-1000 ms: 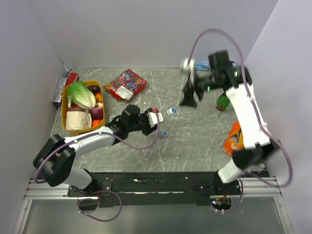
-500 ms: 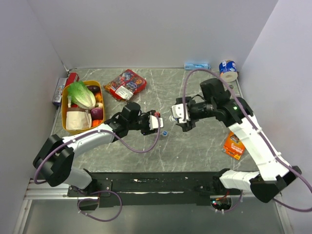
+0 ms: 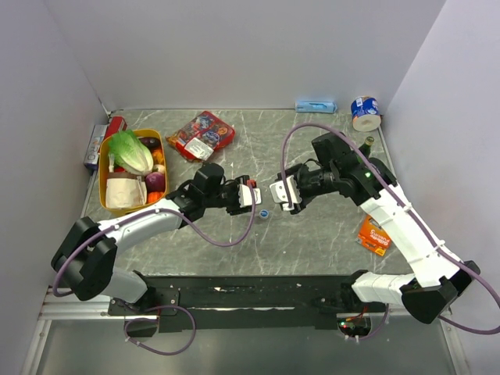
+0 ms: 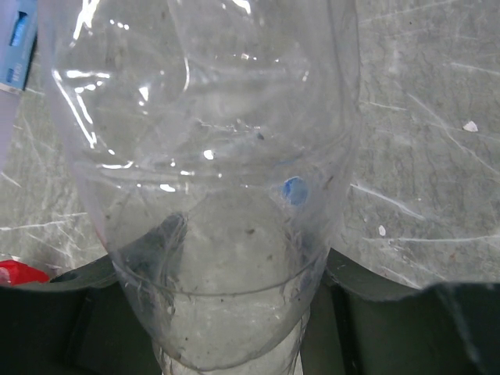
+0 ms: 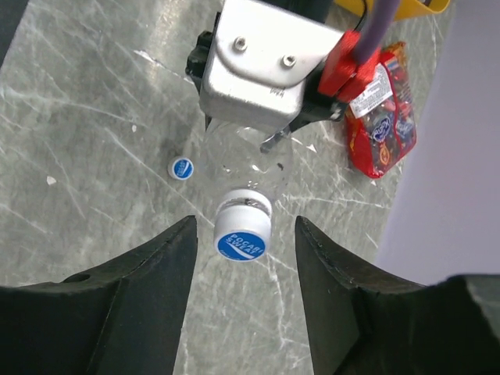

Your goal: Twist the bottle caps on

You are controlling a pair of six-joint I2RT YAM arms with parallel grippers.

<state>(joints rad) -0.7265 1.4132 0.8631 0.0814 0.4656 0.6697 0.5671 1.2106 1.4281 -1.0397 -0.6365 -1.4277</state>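
Left pincer [image 3: 248, 193] clamped the clear bottle [image 5: 242, 156] sideways, blue cap [image 5: 243, 228] on its neck. Right pincer [image 3: 282, 194] straddled that cap, jaws apart, not touching. Next likely: close and twist; second cap [image 3: 264, 212] lay on counter [image 3: 328, 234].

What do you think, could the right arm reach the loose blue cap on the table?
Probably yes: the loose cap lies uncovered on the table near the right claw, though that claw must first back off the capped bottle the left claw holds.
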